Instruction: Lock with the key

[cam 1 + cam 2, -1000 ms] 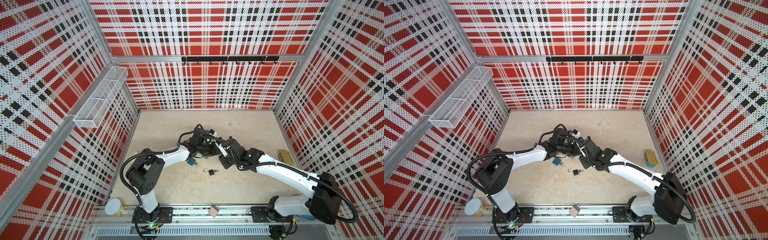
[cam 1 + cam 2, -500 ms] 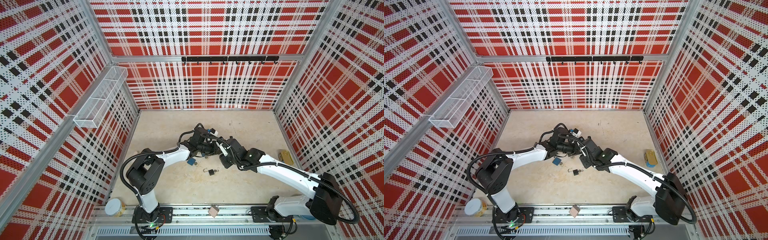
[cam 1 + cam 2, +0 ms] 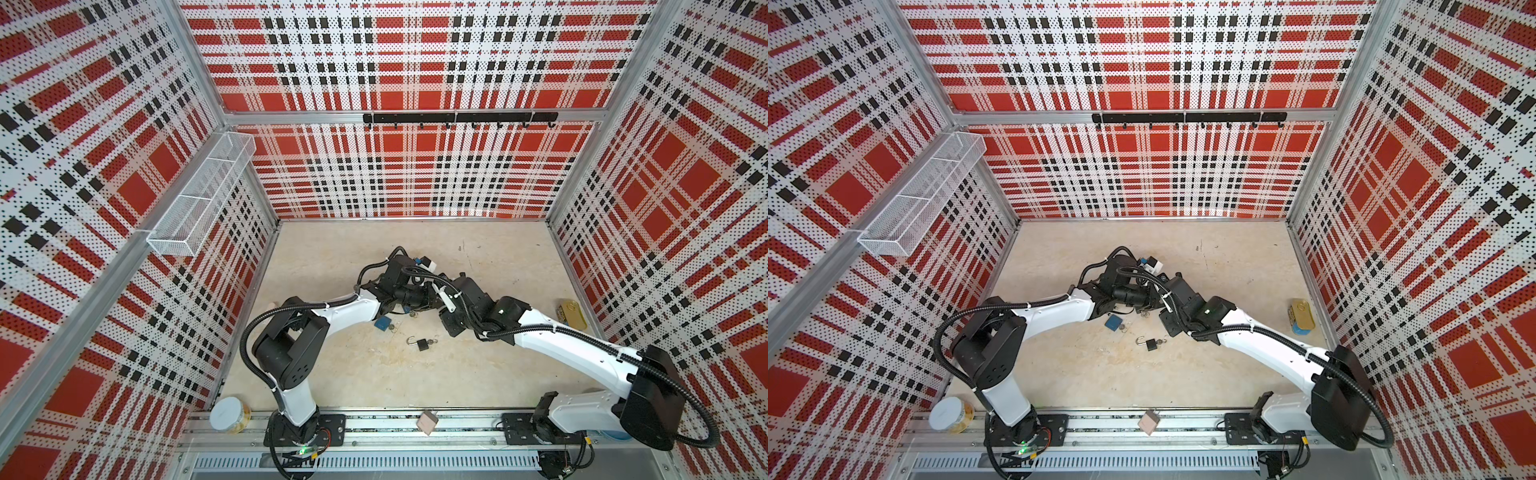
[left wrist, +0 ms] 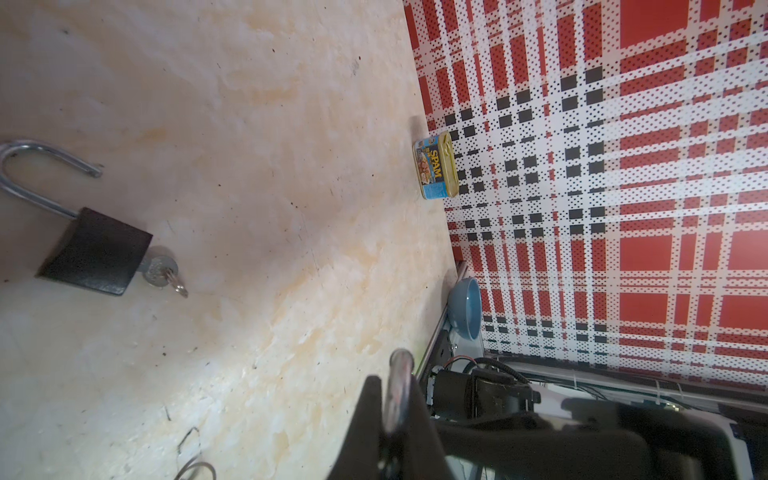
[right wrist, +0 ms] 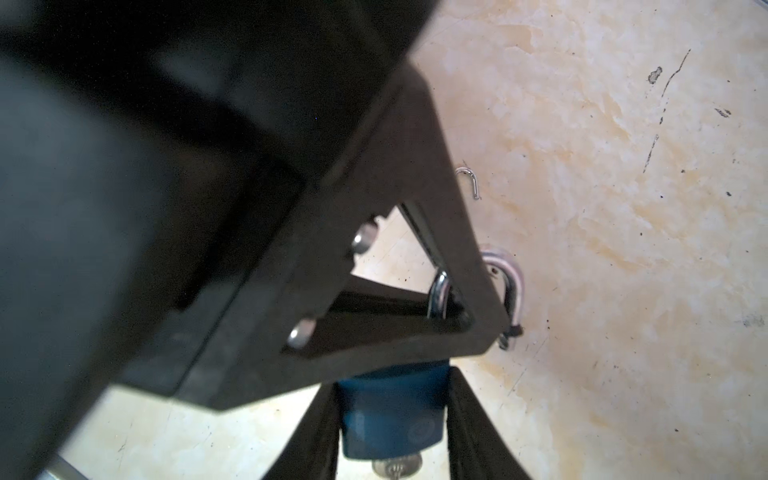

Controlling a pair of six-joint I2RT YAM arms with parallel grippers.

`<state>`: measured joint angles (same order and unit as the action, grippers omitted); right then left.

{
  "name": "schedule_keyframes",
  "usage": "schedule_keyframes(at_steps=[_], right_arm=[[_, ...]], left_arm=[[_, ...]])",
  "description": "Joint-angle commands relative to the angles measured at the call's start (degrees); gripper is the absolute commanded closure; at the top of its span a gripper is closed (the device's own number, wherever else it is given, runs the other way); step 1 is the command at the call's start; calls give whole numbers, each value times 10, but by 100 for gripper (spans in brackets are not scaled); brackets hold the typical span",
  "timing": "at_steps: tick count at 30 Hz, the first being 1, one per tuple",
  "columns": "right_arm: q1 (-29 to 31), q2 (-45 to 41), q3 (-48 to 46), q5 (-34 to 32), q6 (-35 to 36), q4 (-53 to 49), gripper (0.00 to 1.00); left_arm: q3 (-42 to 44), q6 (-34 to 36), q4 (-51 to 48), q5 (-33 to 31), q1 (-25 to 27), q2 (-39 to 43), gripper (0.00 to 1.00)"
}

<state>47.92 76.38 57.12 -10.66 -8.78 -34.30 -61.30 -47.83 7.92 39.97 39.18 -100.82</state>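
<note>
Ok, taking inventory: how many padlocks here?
4: one blue padlock in the left end effector; two more blue padlocks and a black padlock on the table. Others may be hidden.

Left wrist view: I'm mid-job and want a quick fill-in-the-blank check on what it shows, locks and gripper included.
1. The black padlock lies on the table with its shackle ____.
2. Sticking out of the black padlock's base is a ____.
3. The left gripper is shut on the silver ____ of the blue padlock.
4. The can by the plaid wall reads ____.

Missing words: open; key; shackle; SPAM.
</note>
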Motion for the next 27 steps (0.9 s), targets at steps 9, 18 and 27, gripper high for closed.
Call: schedule_keyframes(at_steps=[9,18,27], right_arm=[[1,-61,-16,14,-20,53,35],[-96,-151,-101,144,-45,143,39],[-220,-171,-193,334,-76,376,50]], left_arm=[[49,-59,101,-77,-21,41,100],[83,-155,184,-140,-28,76,100],[86,-222,199,-168,-27,108,100]])
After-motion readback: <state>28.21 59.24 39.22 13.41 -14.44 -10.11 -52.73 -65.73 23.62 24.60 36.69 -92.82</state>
